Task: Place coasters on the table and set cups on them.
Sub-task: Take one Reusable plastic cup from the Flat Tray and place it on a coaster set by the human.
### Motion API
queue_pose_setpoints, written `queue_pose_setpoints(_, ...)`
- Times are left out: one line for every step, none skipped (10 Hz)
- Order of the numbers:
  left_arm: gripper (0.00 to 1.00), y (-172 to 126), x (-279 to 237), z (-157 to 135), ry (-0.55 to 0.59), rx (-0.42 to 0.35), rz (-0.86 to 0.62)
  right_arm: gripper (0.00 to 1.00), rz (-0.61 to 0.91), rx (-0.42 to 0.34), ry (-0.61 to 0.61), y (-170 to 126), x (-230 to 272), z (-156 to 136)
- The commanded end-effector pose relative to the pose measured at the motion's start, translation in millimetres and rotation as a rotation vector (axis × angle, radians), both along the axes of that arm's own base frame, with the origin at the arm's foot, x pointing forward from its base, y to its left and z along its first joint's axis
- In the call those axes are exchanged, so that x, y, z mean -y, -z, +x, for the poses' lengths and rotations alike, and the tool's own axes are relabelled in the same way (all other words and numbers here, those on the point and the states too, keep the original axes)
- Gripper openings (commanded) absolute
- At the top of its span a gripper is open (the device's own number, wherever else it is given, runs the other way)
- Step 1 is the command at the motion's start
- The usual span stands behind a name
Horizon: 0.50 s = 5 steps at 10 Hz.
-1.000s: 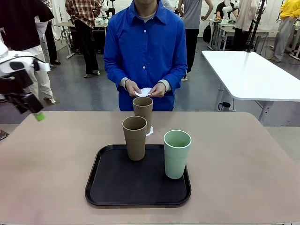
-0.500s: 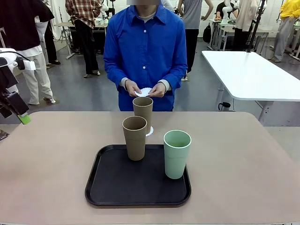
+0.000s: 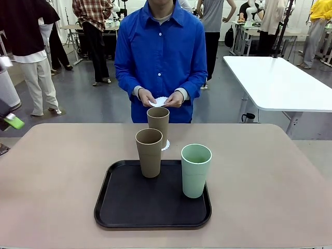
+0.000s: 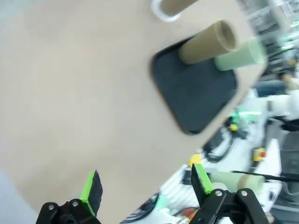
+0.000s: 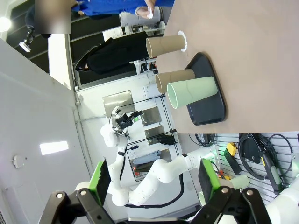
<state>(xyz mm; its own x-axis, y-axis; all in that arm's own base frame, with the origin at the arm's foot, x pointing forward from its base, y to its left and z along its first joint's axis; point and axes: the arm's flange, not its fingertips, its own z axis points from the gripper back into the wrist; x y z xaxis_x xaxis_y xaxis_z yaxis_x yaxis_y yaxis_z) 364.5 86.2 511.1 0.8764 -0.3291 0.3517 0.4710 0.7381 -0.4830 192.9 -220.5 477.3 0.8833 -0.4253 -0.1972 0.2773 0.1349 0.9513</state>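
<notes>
**A:** Front view. What is the task status?

**B:** One set of three is complete. The far tan cup [image 3: 158, 126] stands upright on a coaster [image 3: 166, 146], on the surface [image 3: 62, 171] just beyond the tray [image 3: 124, 210]. The near tan cup [image 3: 149, 152] and the green cup [image 3: 196, 170] stand on the tray, with no coaster under either. The person's hands [image 3: 175, 98] hold another coaster [image 3: 158, 101] above the far edge. I cannot tell whether it is one sheet or two. One green pad [image 3: 14, 122] of the left jaws shows at the left border, off the surface.

**A:** Left wrist view?

**B:** It is blurred. The left jaws are released and spread wide, with nothing between them. They hang over bare surface, well apart from the tray and cups.

**A:** Right wrist view?

**B:** The right jaws are released and spread wide, holding nothing, well clear of the surface. The tray and all three cups appear far off.

**A:** What work is outstanding?

**B:** In my judgement, two coasters must be laid on the surface. Each tray cup must then be moved onto its own coaster.
</notes>
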Motion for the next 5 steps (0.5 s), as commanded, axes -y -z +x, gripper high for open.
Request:
queue_pose_setpoints(1.00,-2,-62,21,0.047,-0.089,-0.269,1.00,0.007,0.008,-0.002,-1,0,0)
queue_pose_setpoints(1.00,6,-91,23,0.062,-0.098,-0.376,1.00,0.007,0.008,-0.002,-1,0,0)
queue_pose_setpoints(1.00,19,-120,28,0.037,-0.132,-0.454,1.00,0.007,0.008,-0.002,-1,0,0)
queue_pose_setpoints(1.00,29,-139,31,0.014,-0.177,-0.498,1.00,0.007,0.008,-0.002,-1,0,0)
queue_pose_setpoints(1.00,42,-157,32,0.000,-0.196,-0.570,1.00,0.007,0.008,-0.002,-1,0,0)
